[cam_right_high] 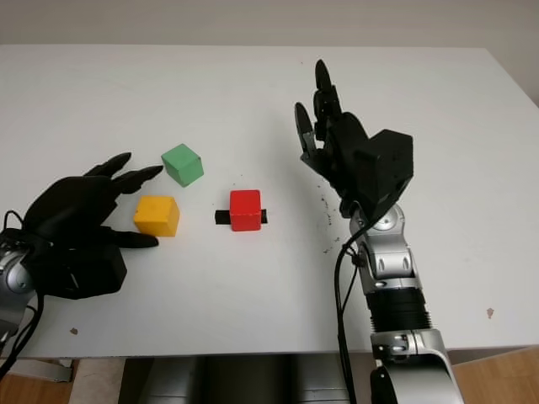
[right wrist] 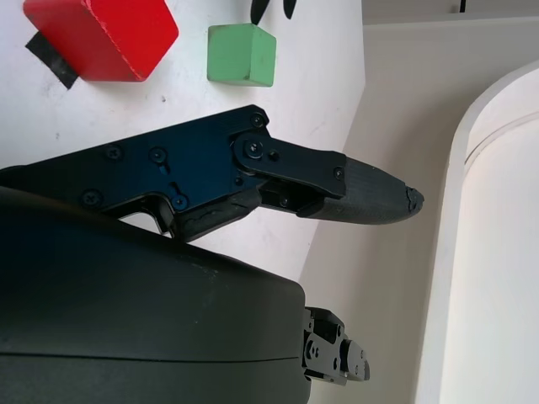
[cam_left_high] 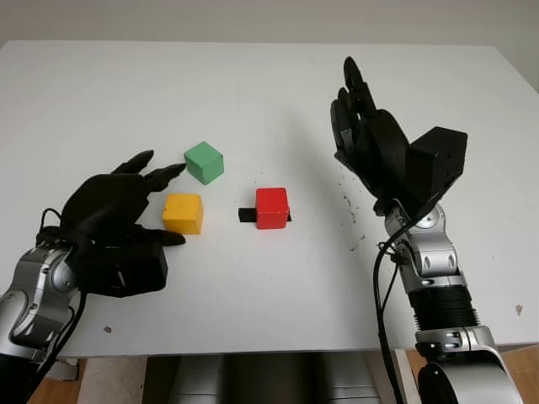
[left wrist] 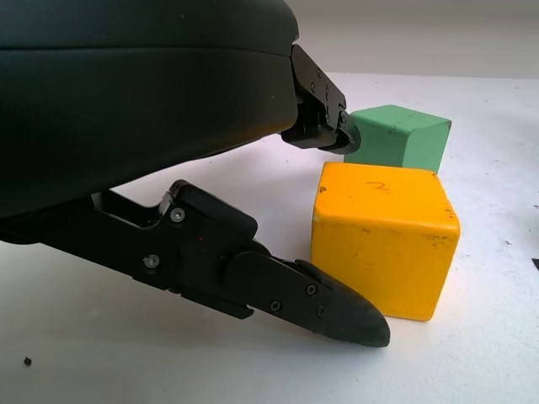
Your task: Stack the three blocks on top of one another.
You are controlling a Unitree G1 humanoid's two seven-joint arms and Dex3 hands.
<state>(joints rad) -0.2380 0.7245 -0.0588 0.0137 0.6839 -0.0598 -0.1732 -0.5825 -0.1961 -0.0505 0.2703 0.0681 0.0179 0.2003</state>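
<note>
Three painted wooden cubes lie unstacked mid-table on the white table [cam_left_high: 253, 84]: yellow cube [cam_left_high: 183, 213] nearest the left edge, green cube [cam_left_high: 204, 162] just behind it, red cube [cam_left_high: 272, 208] on a black tape patch [cam_left_high: 246, 215]. The left hand [cam_left_high: 118, 215] brackets the yellow cube, fingers wide, nothing gripped. The right hand [cam_left_high: 370, 139] hovers empty, open, toward the right edge.

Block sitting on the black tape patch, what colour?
Red: the red cube block sits on the black tape patch. Left eye view shows it best.
</note>
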